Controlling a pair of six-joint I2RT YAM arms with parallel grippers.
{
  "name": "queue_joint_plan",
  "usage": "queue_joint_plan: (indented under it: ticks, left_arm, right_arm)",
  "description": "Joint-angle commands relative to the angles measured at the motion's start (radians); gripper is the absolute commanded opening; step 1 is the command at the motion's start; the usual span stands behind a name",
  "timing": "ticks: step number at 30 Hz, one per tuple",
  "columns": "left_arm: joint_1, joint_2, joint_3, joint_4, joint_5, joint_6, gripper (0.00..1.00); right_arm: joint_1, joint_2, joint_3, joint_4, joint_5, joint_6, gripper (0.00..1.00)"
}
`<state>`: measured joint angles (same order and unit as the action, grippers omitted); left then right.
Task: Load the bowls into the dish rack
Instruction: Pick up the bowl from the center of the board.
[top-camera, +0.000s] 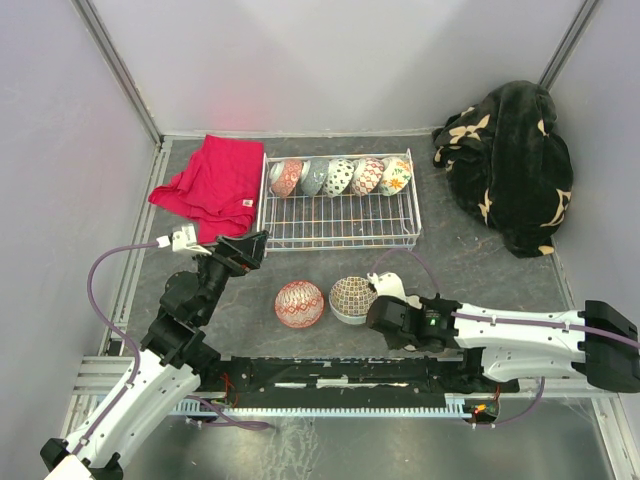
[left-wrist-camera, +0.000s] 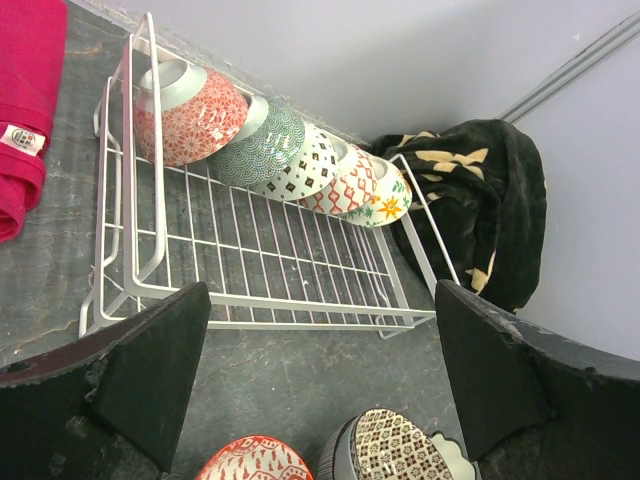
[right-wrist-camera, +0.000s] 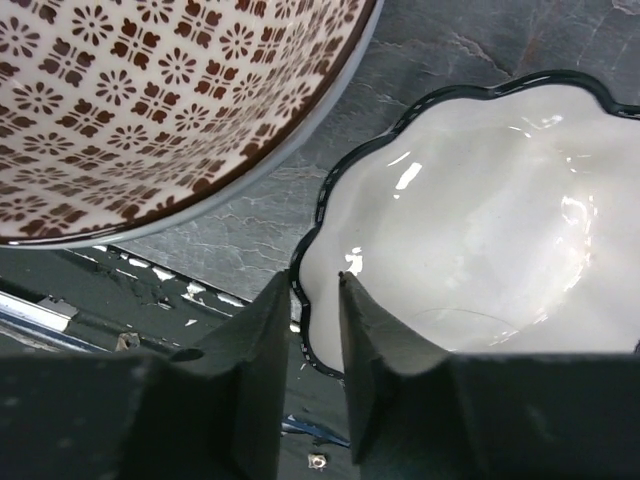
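Note:
The white wire dish rack (top-camera: 340, 232) holds several patterned bowls (top-camera: 340, 177) standing on edge in a row along its back. On the table in front of it a red lattice bowl (top-camera: 299, 304) stands upright, beside a brown-patterned bowl (top-camera: 352, 297). A white scalloped bowl (right-wrist-camera: 480, 220) sits just right of the brown-patterned one. My right gripper (right-wrist-camera: 315, 282) straddles the white bowl's dark rim, one finger outside and one inside, with the jaws narrow. I cannot tell if they press on it. My left gripper (left-wrist-camera: 320, 380) hangs wide open above the table, before the rack and empty.
A red cloth (top-camera: 212, 185) lies left of the rack. A black floral blanket (top-camera: 510, 165) is heaped at the back right. Grey walls close in the table on three sides, and a metal rail (top-camera: 340, 375) runs along the near edge.

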<state>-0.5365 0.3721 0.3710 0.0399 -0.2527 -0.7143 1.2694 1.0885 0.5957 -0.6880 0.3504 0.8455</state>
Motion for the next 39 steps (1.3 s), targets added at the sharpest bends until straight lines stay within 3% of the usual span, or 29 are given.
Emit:
queue_joint_plan:
  ticks: [1,11,30,39]
  left_arm:
    - [-0.002,-0.011,0.037,0.038,0.013,0.056,0.99]
    - [-0.002,-0.015,0.036,0.038,0.013,0.056,0.99]
    - [-0.003,-0.012,0.034,0.042,0.016,0.055,0.99]
    - [-0.003,-0.012,0.033,0.043,0.016,0.055,0.99]
  right_arm:
    - [0.005,-0.001,0.025,-0.014,0.079,0.013,0.28]
    - [0.006,-0.010,0.043,-0.039,0.100,-0.001,0.02]
    - [0.010,-0.295,0.312,-0.242,0.167,-0.087,0.01]
    - [0.009,-0.296,0.458,-0.230,0.193,-0.145,0.01]
